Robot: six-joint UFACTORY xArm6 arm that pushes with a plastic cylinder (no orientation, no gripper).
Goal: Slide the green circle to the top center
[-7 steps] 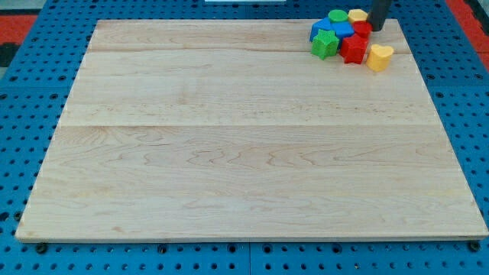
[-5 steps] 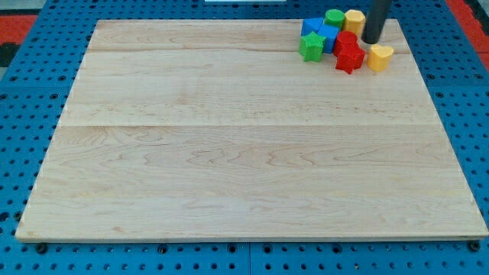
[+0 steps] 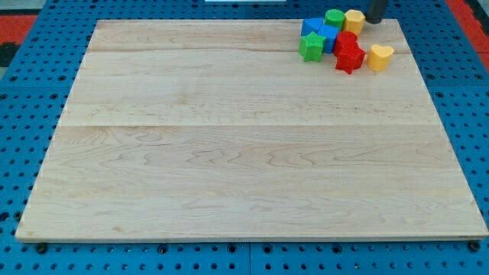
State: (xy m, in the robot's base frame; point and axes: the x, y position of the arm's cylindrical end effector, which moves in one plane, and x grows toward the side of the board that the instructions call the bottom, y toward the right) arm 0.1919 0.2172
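The green circle (image 3: 334,17) sits at the top right of the wooden board (image 3: 229,153), in a tight cluster of blocks. A yellow block (image 3: 354,20) touches its right side and two blue blocks (image 3: 316,30) lie at its lower left. My tip (image 3: 375,20) is at the view's top edge, just right of the yellow block and apart from the green circle. Only the rod's lowest part shows.
A green star (image 3: 310,47) lies at the cluster's left. Two red blocks (image 3: 349,51) lie at its lower middle. A yellow heart (image 3: 380,57) lies at its right. Blue pegboard surrounds the board.
The cluster slid left as my tip came down among the blocks. My tip has since moved up toward the view's top edge. The blocks have stayed put over the last half second.
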